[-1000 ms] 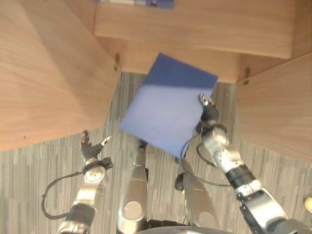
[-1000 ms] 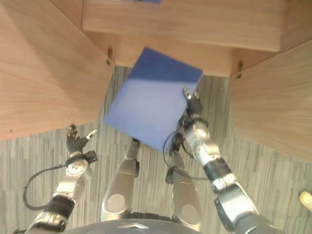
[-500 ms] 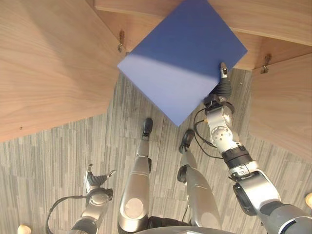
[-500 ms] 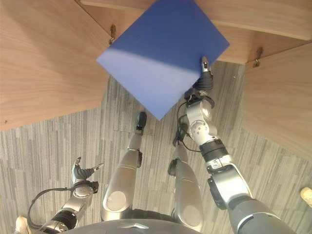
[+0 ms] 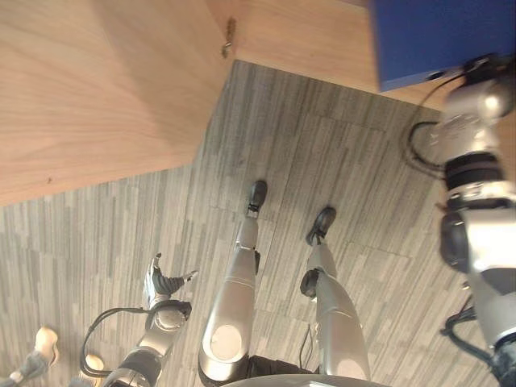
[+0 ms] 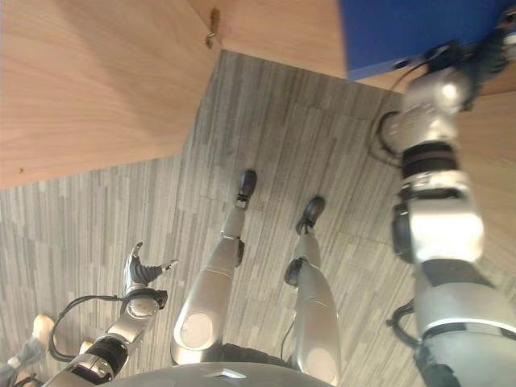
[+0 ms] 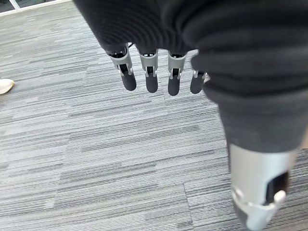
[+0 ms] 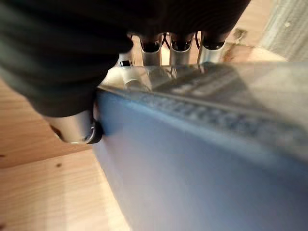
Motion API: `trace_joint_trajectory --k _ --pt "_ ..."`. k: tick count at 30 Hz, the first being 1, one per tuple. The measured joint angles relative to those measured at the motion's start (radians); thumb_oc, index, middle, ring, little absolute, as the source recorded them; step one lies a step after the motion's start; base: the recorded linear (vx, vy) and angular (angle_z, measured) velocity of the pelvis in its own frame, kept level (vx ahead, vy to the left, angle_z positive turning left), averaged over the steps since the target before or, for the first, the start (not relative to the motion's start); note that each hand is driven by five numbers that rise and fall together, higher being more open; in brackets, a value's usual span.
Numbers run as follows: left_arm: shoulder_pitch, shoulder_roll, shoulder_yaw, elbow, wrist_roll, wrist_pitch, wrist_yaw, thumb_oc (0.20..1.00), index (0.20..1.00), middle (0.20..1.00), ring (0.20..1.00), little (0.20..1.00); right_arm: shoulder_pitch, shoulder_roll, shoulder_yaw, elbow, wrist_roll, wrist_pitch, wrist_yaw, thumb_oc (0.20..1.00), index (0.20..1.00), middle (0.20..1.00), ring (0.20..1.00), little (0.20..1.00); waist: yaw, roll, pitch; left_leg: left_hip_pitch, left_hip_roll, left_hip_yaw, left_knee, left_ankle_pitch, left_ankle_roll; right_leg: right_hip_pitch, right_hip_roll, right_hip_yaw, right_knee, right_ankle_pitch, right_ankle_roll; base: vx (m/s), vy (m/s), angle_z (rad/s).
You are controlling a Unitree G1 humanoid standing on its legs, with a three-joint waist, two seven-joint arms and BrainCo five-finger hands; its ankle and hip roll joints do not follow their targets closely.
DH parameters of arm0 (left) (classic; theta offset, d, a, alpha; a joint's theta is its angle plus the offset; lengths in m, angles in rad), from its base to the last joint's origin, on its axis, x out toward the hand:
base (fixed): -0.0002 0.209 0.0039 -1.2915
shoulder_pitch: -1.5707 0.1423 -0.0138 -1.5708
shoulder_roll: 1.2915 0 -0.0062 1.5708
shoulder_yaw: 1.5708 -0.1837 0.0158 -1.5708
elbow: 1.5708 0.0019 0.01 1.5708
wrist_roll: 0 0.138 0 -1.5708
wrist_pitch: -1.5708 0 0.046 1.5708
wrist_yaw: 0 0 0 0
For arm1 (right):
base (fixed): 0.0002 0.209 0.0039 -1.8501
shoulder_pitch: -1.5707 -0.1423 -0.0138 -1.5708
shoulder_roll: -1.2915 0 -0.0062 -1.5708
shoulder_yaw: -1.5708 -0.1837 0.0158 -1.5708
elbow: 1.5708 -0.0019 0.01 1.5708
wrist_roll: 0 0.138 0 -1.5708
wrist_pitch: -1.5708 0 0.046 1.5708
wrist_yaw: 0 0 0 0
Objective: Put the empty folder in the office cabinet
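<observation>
So the blue folder (image 5: 439, 36) is now way up at the top right of the head views, with just its lower part showing, sitting over the pale wood of the cabinet (image 5: 97, 89). Half a second ago you could see the whole thing as a tilted blue square in the upper middle, and a second ago it was lower still, out over the grey carpet (image 5: 322, 169) in front of the cabinet. The whole picture has swung too, so a good part of that shift is the head camera moving, not only the folder.

The right hand (image 8: 72, 67) is clamped on the folder: in its wrist view the fingers (image 8: 183, 48) go over the far side of the folder's edge and the thumb presses on the near blue face, so it's a pinch grip. Wood cabinet panels show right behind and below the folder there. From the head views the right arm reaches up the right side to the folder's lower corner, same grip spot as before.

The left hand (image 7: 159, 72) hangs low at the lower left over the carpet, fingers straight and relaxed, holding nothing. It sat higher a second ago, near the cabinet door's edge.

A person's shoes (image 5: 40, 347) peek in at the bottom left corner.
</observation>
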Motion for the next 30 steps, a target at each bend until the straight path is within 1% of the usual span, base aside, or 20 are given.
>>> trace_joint_trajectory --k 4,8,10,12,13,14,15,16,17,18,19,21,22,24,27,30 --pt "-0.007 0.001 -0.017 -0.001 0.006 -0.005 0.001 1.000 1.000 1.000 1.000 1.000 -0.116 -0.015 -0.011 0.129 0.070 0.004 -0.046 0.200 0.200 0.200 0.200 0.200 0.002 0.001 0.000 -0.025 -0.012 -0.001 0.000 0.003 0.002 -0.022 -0.012 -0.002 0.000 0.004 0.005 0.03 -0.005 0.03" --pt "-0.026 0.000 -0.058 0.006 0.006 -0.005 0.002 1.000 1.000 1.000 1.000 1.000 -0.159 -0.023 -0.041 0.236 0.128 0.014 -0.092 0.200 0.200 0.200 0.200 0.200 0.017 0.002 -0.001 -0.045 -0.015 -0.007 0.000 0.006 0.004 -0.038 -0.014 -0.009 0.000 0.004 0.005 0.03 -0.003 0.05" --pt "-0.040 -0.001 -0.073 0.012 0.006 -0.006 0.002 1.000 1.000 1.000 1.000 1.000 -0.182 -0.044 -0.038 0.261 0.161 0.027 -0.109 0.200 0.200 0.200 0.200 0.200 0.025 0.006 -0.003 -0.063 -0.017 -0.015 0.000 0.009 0.006 -0.054 -0.014 -0.014 0.000 0.004 0.006 0.01 -0.003 0.06" --pt "-0.046 -0.001 -0.073 0.013 0.005 -0.006 0.002 1.000 1.000 1.000 1.000 1.000 -0.182 -0.055 -0.037 0.261 0.162 0.028 -0.107 0.200 0.200 0.200 0.200 0.200 0.029 0.011 -0.002 -0.066 -0.018 -0.018 0.000 0.010 0.008 -0.054 -0.015 -0.017 0.000 0.004 0.006 0.02 -0.013 0.05" --pt "-0.052 -0.001 -0.072 0.013 0.004 -0.007 0.003 1.000 1.000 1.000 1.000 1.000 -0.203 -0.073 -0.027 0.284 0.172 0.043 -0.105 0.200 0.200 0.200 0.200 0.200 0.034 0.014 -0.004 -0.067 -0.020 -0.021 0.000 0.010 0.008 -0.054 -0.017 -0.018 0.000 0.004 0.006 0.02 -0.016 0.04" --pt "-0.052 -0.001 -0.072 0.013 0.004 -0.007 0.003 1.000 1.000 1.000 1.000 1.000 -0.203 -0.073 -0.027 0.284 0.172 0.043 -0.105 0.200 0.200 0.200 0.200 0.200 0.034 0.014 -0.004 -0.067 -0.020 -0.021 0.000 0.010 0.008 -0.054 -0.017 -0.018 0.000 0.004 0.006 0.01 -0.012 0.10" --pt "-0.058 -0.008 -0.075 0.013 0.004 -0.018 0.003 1.000 1.000 1.000 1.000 1.000 -0.263 -0.121 0.032 0.349 0.197 0.066 -0.103 0.200 0.200 0.200 0.200 0.200 0.037 0.032 -0.014 -0.083 -0.024 -0.030 0.000 0.014 0.013 -0.064 -0.020 -0.028 0.000 0.005 0.007 0.00 -0.006 0.16" --pt "-0.061 -0.012 -0.075 0.012 0.003 -0.026 0.003 1.000 1.000 1.000 1.000 1.000 -0.312 -0.164 0.074 0.367 0.197 0.070 -0.102 0.200 0.200 0.200 0.200 0.200 0.039 0.045 -0.021 -0.101 -0.027 -0.032 0.000 0.018 0.015 -0.079 -0.024 -0.039 0.000 0.006 0.011 0.00 -0.006 0.16" --pt "-0.061 -0.012 -0.075 0.012 0.003 -0.026 0.003 1.000 1.000 1.000 1.000 1.000 -0.312 -0.164 0.074 0.367 0.197 0.070 -0.102 0.200 0.200 0.200 0.200 0.200 0.039 0.045 -0.021 -0.101 -0.027 -0.032 0.000 0.018 0.015 -0.079 -0.024 -0.039 0.000 0.006 0.011 0.01 -0.009 0.09" --pt "-0.061 -0.009 -0.074 0.012 -0.005 -0.036 0.003 1.000 1.000 1.000 1.000 1.000 -0.372 -0.210 0.139 0.370 0.197 0.079 -0.099 0.200 0.200 0.200 0.200 0.200 0.044 0.050 -0.024 -0.126 -0.030 -0.033 0.000 0.022 0.016 -0.104 -0.028 -0.041 0.000 0.009 0.016 0.00 0.000 0.00" --pt "-0.061 -0.009 -0.074 0.012 -0.005 -0.036 0.003 1.000 1.000 1.000 1.000 1.000 -0.372 -0.210 0.139 0.370 0.197 0.079 -0.099 0.200 0.200 0.200 0.200 0.200 0.044 0.050 -0.024 -0.126 -0.030 -0.033 0.000 0.022 0.016 -0.104 -0.028 -0.041 0.000 0.009 0.016 0.00 0.000 0.00" --pt "-0.062 -0.009 -0.081 0.011 -0.016 -0.043 0.000 1.000 1.000 1.000 1.000 1.000 -0.457 -0.245 0.178 0.378 0.196 0.095 -0.090 0.200 0.200 0.200 0.200 0.200 0.049 0.050 -0.025 -0.162 -0.037 -0.034 0.000 0.029 0.023 -0.138 -0.034 -0.041 0.000 0.014 0.022 -0.01 0.016 0.01" --pt "-0.061 -0.009 -0.085 0.010 -0.016 -0.049 0.000 1.000 1.000 1.000 1.000 1.000 -0.500 -0.255 0.223 0.389 0.197 0.108 -0.097 0.200 0.200 0.200 0.200 0.200 0.053 0.050 -0.027 -0.181 -0.039 -0.034 0.000 0.030 0.024 -0.156 -0.036 -0.041 0.000 0.016 0.025 -0.02 0.021 0.03" --pt "-0.062 -0.009 -0.092 0.011 -0.017 -0.049 0.000 1.000 1.000 1.000 1.000 1.000 -0.544 -0.258 0.293 0.369 0.189 0.109 -0.096 0.200 0.200 0.200 0.200 0.200 0.048 0.050 -0.029 -0.215 -0.041 -0.038 0.000 0.034 0.027 -0.188 -0.036 -0.043 0.000 0.018 0.027 0.00 0.018 0.04" --pt "-0.085 -0.008 -0.122 0.012 -0.017 -0.049 -0.001 1.000 1.000 1.000 1.000 1.000 -0.558 -0.268 0.298 0.369 0.189 0.110 -0.102 0.200 0.200 0.200 0.200 0.200 0.050 0.049 -0.028 -0.251 -0.046 -0.046 0.001 0.041 0.025 -0.220 -0.040 -0.048 0.000 0.020 0.029 0.00 0.040 0.06" --pt "-0.097 -0.004 -0.122 -0.051 -0.017 -0.053 -0.001 1.000 1.000 1.000 1.000 1.000 -0.557 -0.267 0.279 0.369 0.192 0.114 -0.103 0.200 0.200 0.200 0.200 0.200 0.049 0.049 -0.028 -0.255 -0.051 -0.042 0.001 0.041 0.025 -0.224 -0.047 -0.047 0.000 0.023 0.032 0.00 0.000 0.00"
